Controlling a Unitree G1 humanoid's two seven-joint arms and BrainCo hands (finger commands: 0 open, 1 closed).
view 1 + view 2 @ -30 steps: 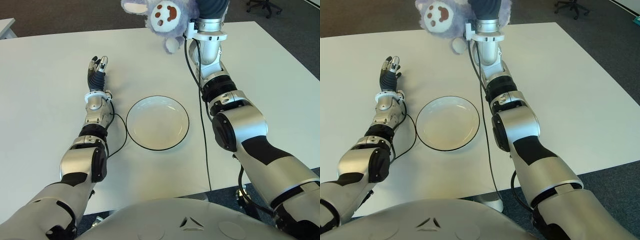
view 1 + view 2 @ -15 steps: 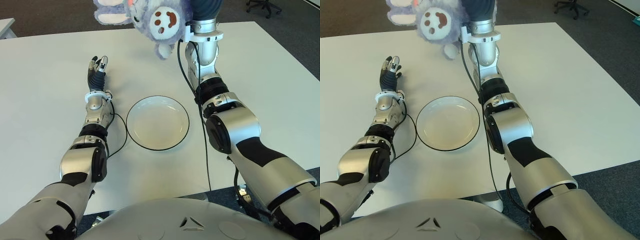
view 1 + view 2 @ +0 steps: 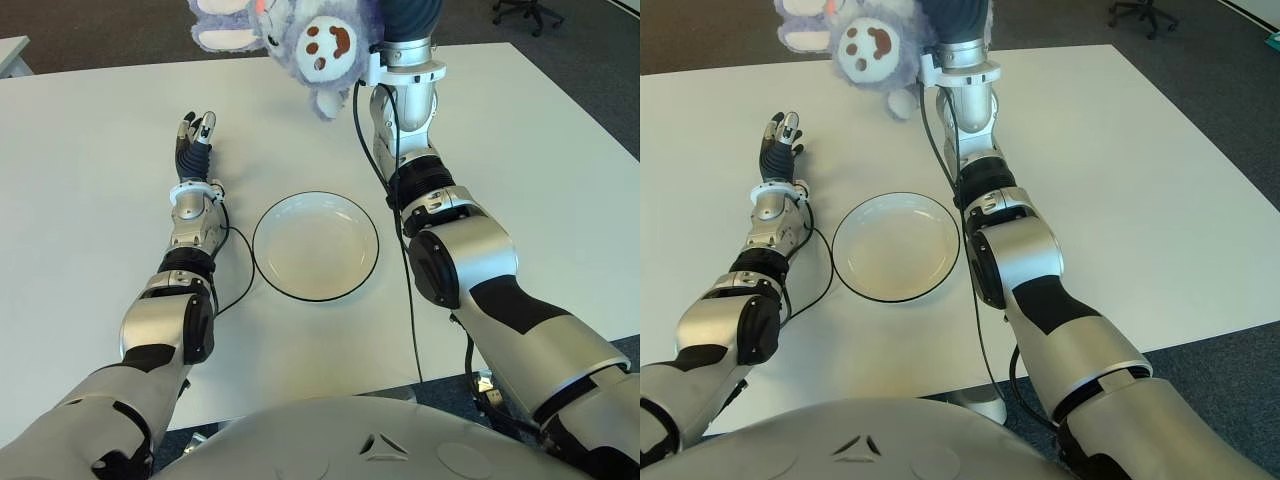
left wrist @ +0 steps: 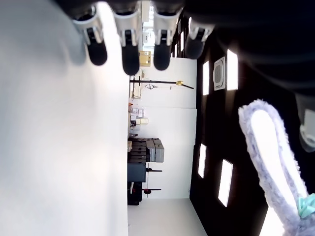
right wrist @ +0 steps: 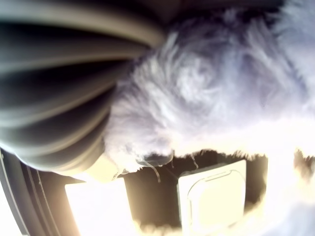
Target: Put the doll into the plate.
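Fluffy lilac plush doll (image 3: 300, 40) with a white paw patch, held aloft above the far edge of the white desk (image 3: 520, 150) by the right hand (image 3: 958, 15), whose dark fingers are closed into the fur. Round white plate with a dark rim (image 3: 315, 246), empty, lies near the desk's middle, well apart from the doll. Left hand (image 3: 195, 135), fingers extended and empty, shows left of the plate. Risk: an early release would likely drop the doll beyond the rim; the soft fur may also slip.
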